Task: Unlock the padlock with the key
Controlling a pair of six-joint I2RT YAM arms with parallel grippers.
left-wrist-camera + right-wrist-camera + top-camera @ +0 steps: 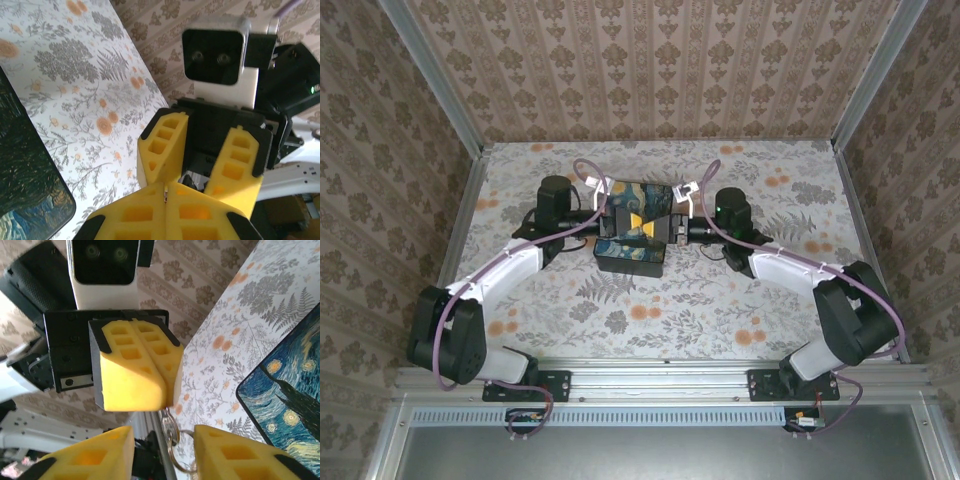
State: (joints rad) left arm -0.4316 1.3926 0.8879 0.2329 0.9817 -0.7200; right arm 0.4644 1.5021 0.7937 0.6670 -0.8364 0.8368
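- The left gripper [161, 389] was closed tight, its two yellow fingers [195, 212] pressed flat together with no gap along the seam.
- Pinched at the tip of those fingers was what looked like the key [168, 426]. Only a small silvery end showed below the yellow foam, and the blade could not be made out.
- A thin wire ring [176, 459] hung loose from that silvery end.
- The right gripper [186, 179] faced the left one head-on with its jaws parted. Its fingers [235, 455] stood on either side of the key without touching it, though the ring reached the right-hand finger's edge.
- The key therefore sat in the gap of the opened right gripper while gripped by the left one alone.
- Seen from above, the two arms met fingertip to fingertip over a black box [630, 259], its lid painted with a blue and yellow night sky.
- The box sat towards the far side of the flower-patterned table [720, 310], and the grippers were raised above its lid rather than resting on it.
- From the left wrist, a corner of the box lid lay well off to the side of the closed fingers.
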